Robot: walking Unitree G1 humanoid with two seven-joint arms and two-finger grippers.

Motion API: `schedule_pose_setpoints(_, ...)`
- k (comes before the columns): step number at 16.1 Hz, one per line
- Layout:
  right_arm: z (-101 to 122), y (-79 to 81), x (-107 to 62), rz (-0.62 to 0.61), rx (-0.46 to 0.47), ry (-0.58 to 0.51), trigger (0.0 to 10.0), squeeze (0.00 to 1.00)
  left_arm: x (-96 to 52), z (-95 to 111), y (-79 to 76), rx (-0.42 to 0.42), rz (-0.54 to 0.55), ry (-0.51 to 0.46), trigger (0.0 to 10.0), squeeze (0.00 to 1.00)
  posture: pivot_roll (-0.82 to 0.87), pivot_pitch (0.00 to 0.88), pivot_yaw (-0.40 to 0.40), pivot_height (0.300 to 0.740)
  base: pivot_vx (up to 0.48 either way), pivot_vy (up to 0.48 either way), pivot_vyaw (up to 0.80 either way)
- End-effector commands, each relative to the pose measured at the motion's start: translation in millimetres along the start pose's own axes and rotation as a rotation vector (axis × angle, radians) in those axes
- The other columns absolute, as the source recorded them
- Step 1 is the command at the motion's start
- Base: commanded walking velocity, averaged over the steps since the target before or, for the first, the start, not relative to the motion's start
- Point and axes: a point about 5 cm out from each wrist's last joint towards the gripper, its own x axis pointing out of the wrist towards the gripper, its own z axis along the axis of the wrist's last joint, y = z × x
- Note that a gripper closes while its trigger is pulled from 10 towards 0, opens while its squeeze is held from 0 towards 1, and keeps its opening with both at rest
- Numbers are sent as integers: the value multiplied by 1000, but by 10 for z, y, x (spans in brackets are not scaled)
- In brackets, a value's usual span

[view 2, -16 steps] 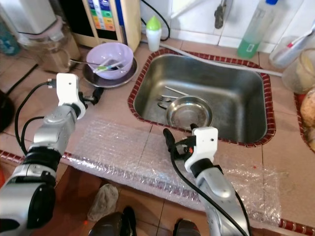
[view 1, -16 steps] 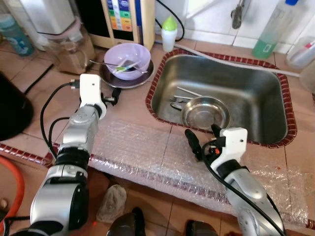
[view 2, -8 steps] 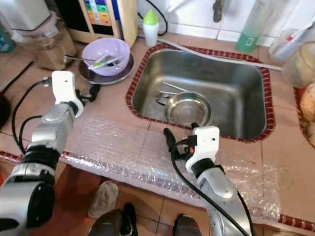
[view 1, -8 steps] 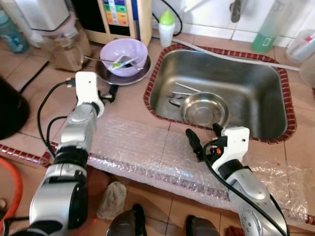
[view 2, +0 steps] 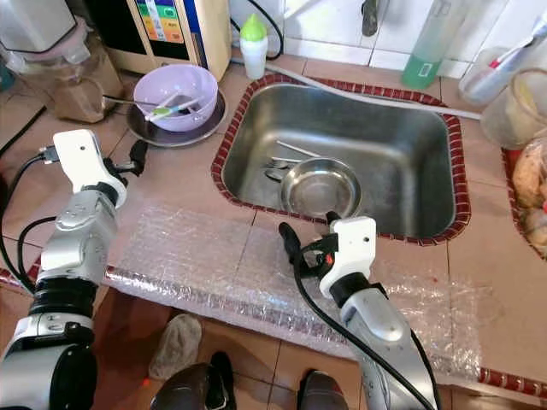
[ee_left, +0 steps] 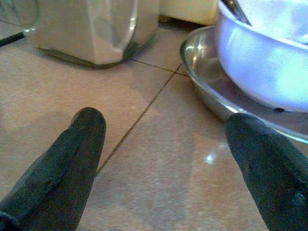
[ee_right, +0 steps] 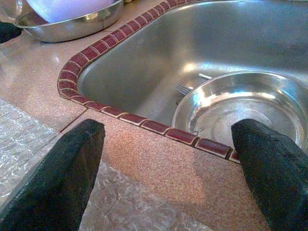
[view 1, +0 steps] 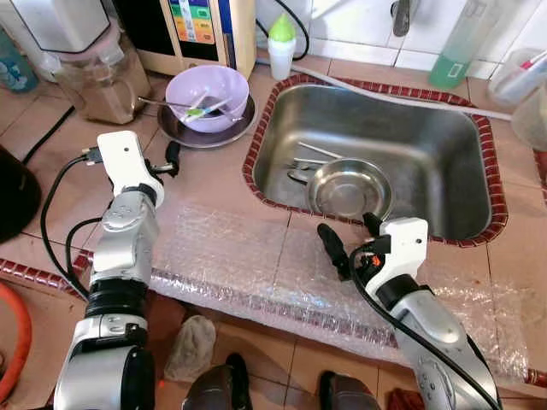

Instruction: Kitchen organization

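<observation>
A purple bowl (view 1: 208, 92) with utensils in it sits on a steel plate (view 1: 178, 131) left of the steel sink (view 1: 466, 158). In the sink lie a steel bowl (view 1: 349, 190) and some cutlery (view 1: 306, 162). My left gripper (view 1: 169, 161) hovers open over the tiled counter just short of the plate (ee_left: 207, 96), nothing between its fingers (ee_left: 72, 159). Open as well, my right gripper (view 1: 350, 235) hangs over the sink's near rim (ee_right: 144, 126), facing the steel bowl (ee_right: 240, 106).
A bubble-wrap sheet (view 1: 239, 256) covers the counter's front edge. A blender jar (view 1: 94, 77), a microwave oven (view 1: 205, 26) and a green-capped bottle (view 1: 280, 47) stand along the back. A green soap bottle (view 1: 457, 51) is behind the sink. A rag (view 1: 192, 346) lies on the floor.
The camera has shifted a little. My left gripper has drawn back slightly from the steel plate, toward the left. The right gripper holds its place at the sink rim.
</observation>
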Motion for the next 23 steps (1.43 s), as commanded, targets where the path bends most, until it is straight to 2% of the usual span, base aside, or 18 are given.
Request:
schedule_pose_setpoints(1, -127, 8, 1, 2, 20, 65, 10000, 0, 35, 114, -2, -22, 11, -32, 10000, 0, -181, 195, 72, 740, 0, 0, 0)
schedule_pose_setpoints(6, -116, 4, -4, -2, 15, 59, 10000, 0, 143, 237, -101, -43, -9, -50, 10000, 0, -193, 195, 80, 740, 0, 0, 0)
schedule_pose_setpoints(9, -122, 11, -13, 1, 11, 60, 10000, 0, 147, 218, -139, -43, -15, -37, 10000, 0, -196, 194, 85, 740, 0, 0, 0)
schedule_pose_setpoints(16, -141, 13, 21, 22, 1, 70, 10000, 0, -1, 13, 111, 4, 110, 19, 10000, 0, -178, 182, 66, 740, 0, 0, 0)
schedule_pose_setpoints(19, -140, -1, 42, 25, -2, 70, 10000, 0, -80, 44, 210, 2, 168, -25, 10000, 0, -175, 182, 62, 740, 0, 0, 0)
schedule_pose_setpoints(23, -148, 18, 48, 35, -2, 71, 10000, 0, -54, 236, -6, -64, 76, -102, 10000, 0, -174, 183, 60, 740, 0, 0, 0)
